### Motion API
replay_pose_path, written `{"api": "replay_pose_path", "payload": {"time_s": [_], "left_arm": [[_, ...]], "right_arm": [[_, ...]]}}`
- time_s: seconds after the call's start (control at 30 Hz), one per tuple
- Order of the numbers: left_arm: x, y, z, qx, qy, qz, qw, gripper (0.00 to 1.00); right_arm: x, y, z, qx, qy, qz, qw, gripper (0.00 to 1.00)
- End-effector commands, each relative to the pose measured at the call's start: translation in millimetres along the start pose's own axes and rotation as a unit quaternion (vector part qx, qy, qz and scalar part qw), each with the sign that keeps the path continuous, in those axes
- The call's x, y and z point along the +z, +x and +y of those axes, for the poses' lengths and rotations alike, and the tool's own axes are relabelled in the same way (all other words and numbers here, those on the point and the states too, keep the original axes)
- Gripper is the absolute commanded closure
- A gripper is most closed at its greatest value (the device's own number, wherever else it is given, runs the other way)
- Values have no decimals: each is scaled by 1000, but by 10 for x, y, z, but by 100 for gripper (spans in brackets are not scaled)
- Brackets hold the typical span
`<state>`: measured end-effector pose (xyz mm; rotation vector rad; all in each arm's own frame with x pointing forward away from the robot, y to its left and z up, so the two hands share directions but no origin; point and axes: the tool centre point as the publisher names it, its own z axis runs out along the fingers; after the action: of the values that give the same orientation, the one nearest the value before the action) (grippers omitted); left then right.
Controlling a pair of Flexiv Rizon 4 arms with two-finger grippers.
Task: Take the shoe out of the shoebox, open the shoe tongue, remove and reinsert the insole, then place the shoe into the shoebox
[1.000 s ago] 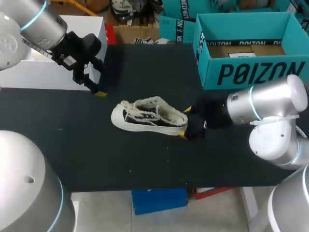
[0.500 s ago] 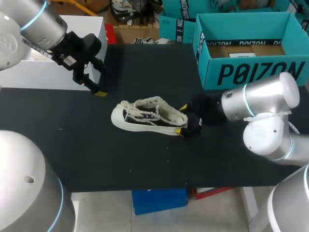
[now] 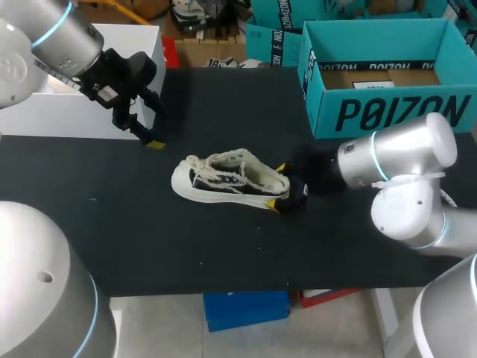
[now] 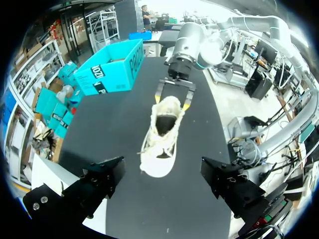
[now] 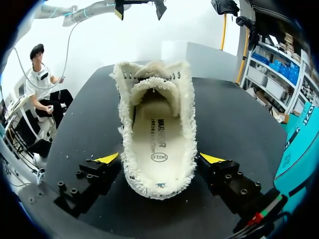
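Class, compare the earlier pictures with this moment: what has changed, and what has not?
The right gripper has slid in along the table toward the shoe, so its open fingers now flank the heel; no grip shows yet. The shoe, the left gripper and the shoebox stayed put.

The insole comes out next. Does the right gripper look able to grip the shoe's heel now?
Probably yes: the right gripper is open, its yellow tips either side of the shoe at the heel, with nothing else between.

The right tool [image 3: 278, 186] has slid closer to the shoe [image 3: 223, 179], its spread fingers now flanking the heel.
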<state>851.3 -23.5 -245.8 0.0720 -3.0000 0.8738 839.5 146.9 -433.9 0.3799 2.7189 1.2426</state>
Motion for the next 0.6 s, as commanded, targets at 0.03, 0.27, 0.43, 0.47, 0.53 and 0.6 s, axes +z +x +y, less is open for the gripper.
{"api": "replay_pose_path", "payload": {"time_s": [0.03,0.27,0.43,0.47,0.53,0.6], "left_arm": [[20,-3,8,1,1,-2,1000,0],[20,-3,8,1,1,-2,1000,0],[20,-3,8,1,1,-2,1000,0],[20,-3,8,1,1,-2,1000,0],[63,20,-77,3,-12,-3,1000,0],[145,78,-255,2,-37,2,999,0]], "right_arm": [[80,-10,-2,0,0,5,1000,100],[83,-6,-5,0,-2,10,1000,100],[83,-6,-5,0,-2,10,1000,100],[83,-6,-5,0,-2,10,1000,100],[83,-6,-5,0,-2,10,1000,100],[83,-6,-5,0,-2,10,1000,100]]}}
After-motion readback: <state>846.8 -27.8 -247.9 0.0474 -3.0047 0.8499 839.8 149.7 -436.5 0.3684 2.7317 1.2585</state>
